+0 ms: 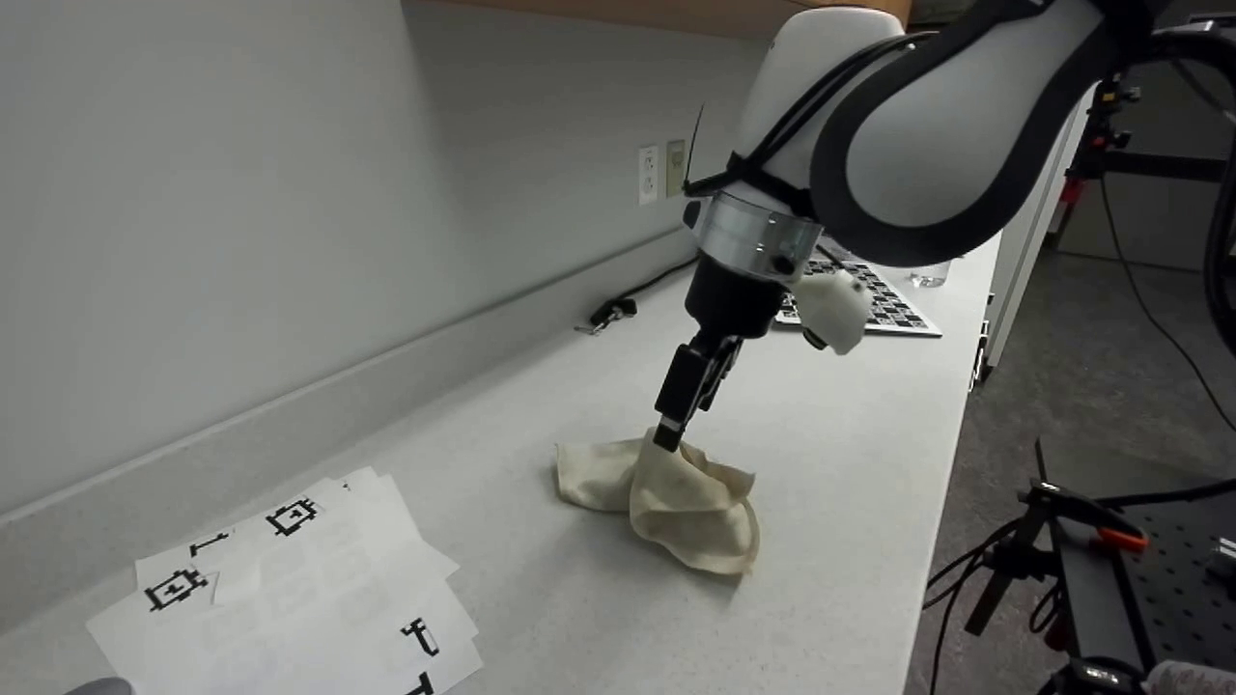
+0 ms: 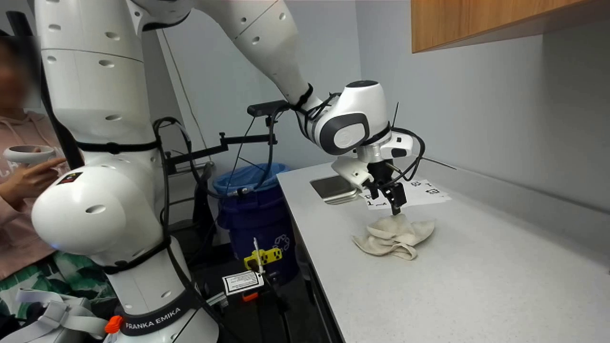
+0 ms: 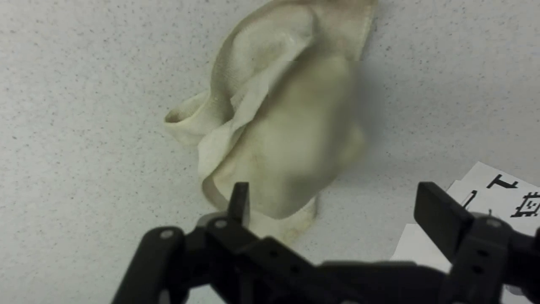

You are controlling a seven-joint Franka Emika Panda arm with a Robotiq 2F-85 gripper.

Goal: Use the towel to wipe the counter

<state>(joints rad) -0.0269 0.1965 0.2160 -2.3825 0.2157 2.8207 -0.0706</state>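
One desk (image 1: 830,434) carries loose papers (image 1: 299,584), which a wide wipe could drag, and the crumpled towel (image 1: 690,507), which could slip away if the end effector (image 3: 335,200), poised over it with fingers (image 3: 239,202) spread, pinches too shallowly.

Close downward wrist view, opposed exterior views along counter (image 1: 830,415), all sharing towel (image 3: 287,126)

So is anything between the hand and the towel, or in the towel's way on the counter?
Nothing visible separates the open hand from the beige towel beneath it. On the counter, printed paper sheets lying apart from the towel could obstruct a wipe in their direction.
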